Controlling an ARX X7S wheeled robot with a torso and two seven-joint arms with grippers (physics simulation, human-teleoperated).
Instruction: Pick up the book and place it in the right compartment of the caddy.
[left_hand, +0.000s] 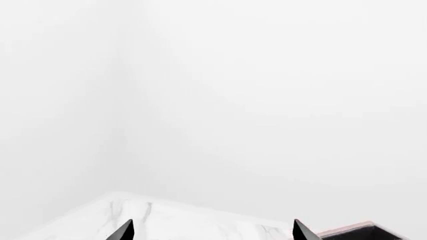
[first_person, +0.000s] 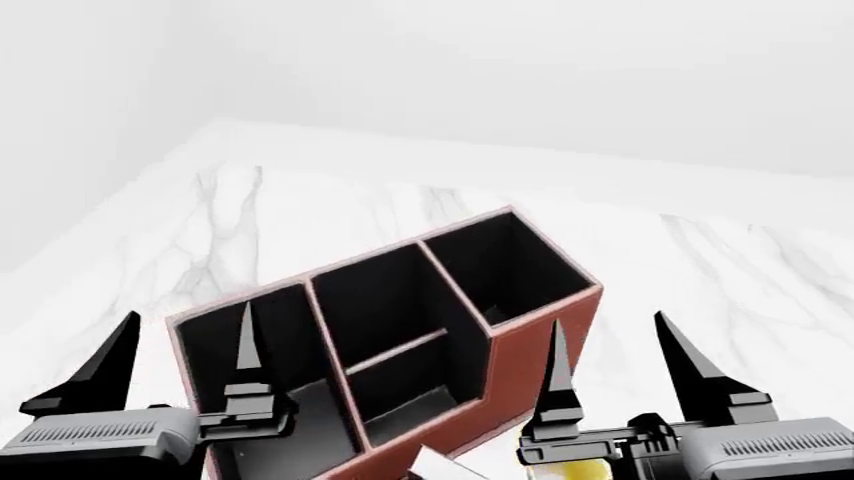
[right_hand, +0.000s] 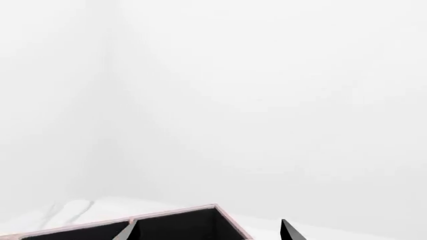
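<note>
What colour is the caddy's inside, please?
Black inside the caddy, clearest in the head view.

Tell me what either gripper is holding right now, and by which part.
Nothing: the left gripper and right gripper both stand open, empty.

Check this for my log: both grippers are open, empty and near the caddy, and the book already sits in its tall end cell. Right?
No. In the head view the tall end cell of the caddy is empty. Left gripper and right gripper are open and empty.

Caddy running off the bottom edge
A yellow object (first_person: 577, 470) is peeking out behind the right gripper (first_person: 614, 365), mostly hidden.
</note>
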